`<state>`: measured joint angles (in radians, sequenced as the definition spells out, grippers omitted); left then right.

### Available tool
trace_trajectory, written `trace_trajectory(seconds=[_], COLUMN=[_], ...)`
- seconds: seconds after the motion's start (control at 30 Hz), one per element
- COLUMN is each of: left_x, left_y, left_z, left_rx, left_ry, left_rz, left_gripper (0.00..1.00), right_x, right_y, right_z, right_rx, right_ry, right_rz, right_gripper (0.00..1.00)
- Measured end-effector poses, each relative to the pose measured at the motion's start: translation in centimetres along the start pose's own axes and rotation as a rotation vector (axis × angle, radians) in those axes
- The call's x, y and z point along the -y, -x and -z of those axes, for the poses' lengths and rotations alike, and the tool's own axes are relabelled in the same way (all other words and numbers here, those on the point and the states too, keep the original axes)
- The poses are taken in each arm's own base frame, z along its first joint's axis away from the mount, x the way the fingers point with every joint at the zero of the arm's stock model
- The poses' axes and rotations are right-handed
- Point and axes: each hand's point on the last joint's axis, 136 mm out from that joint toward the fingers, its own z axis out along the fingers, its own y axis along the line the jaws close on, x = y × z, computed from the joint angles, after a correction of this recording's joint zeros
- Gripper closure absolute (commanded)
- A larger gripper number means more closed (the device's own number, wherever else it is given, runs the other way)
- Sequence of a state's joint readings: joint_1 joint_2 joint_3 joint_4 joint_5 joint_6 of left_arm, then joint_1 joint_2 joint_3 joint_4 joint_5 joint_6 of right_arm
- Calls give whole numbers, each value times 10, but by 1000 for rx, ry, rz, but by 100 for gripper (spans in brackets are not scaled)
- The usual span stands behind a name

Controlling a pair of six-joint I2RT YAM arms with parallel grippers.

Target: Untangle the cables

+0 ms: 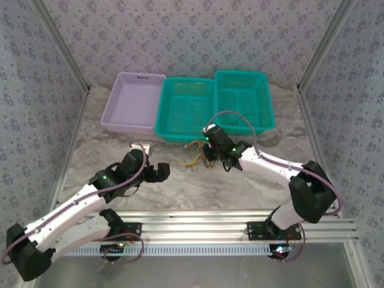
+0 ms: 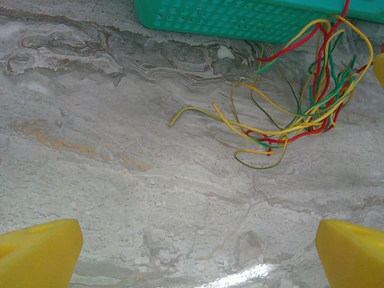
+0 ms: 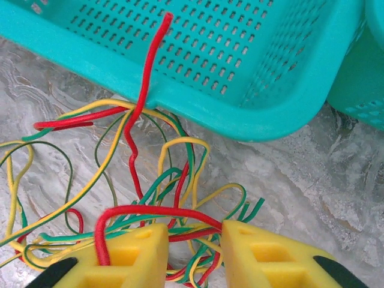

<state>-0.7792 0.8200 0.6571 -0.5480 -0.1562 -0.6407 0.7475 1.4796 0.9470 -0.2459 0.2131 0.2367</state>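
Step in hand: seizing the tangle. The cables [image 1: 187,161] lie mid-frame, just below the nearer teal basket [image 1: 174,133]. Right gripper [image 3: 195,243] straddles red and green strands; grip we cannot tell. Left gripper [image 2: 195,252] released, nearby. Next, we judge: isolate one strand, draw clear.

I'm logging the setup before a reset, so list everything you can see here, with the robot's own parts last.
cables: several, red, yellow and green, one tangle on the table in front of the teal baskets
teal baskets: 2, teal, side by side at the far end of the table
lilac basket: 1, lilac, left of the teal baskets
table: 1, grey marble pattern
rail: 1, silver metal, near edge, carrying the arm bases
left gripper: 1, yellow fingers, open, over bare table beside the tangle
right gripper: 1, yellow fingers, down in the tangle with strands between them; a firm grip cannot be told
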Motion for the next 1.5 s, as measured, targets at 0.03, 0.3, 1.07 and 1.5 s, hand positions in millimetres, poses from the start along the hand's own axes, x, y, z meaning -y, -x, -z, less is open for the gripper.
trace_trajectory(seconds=[0.03,0.3,1.07,1.5], left_x=[0,2,9,13], left_y=[0,-2,4,6], left_z=[0,-5,3,8], left_rx=[0,-17,17,31], left_ry=[0,-3,-41,-69], left_rz=[0,-2,-2,4], left_gripper=[0,0,0,0], right_x=[-1,-1,-30,-28], right_y=[2,3,31,41], right_z=[2,1,58,100], right_rx=[9,13,145,248], right_ry=[3,2,84,202], right_rz=[1,9,101,54], right_gripper=[71,62,100,100])
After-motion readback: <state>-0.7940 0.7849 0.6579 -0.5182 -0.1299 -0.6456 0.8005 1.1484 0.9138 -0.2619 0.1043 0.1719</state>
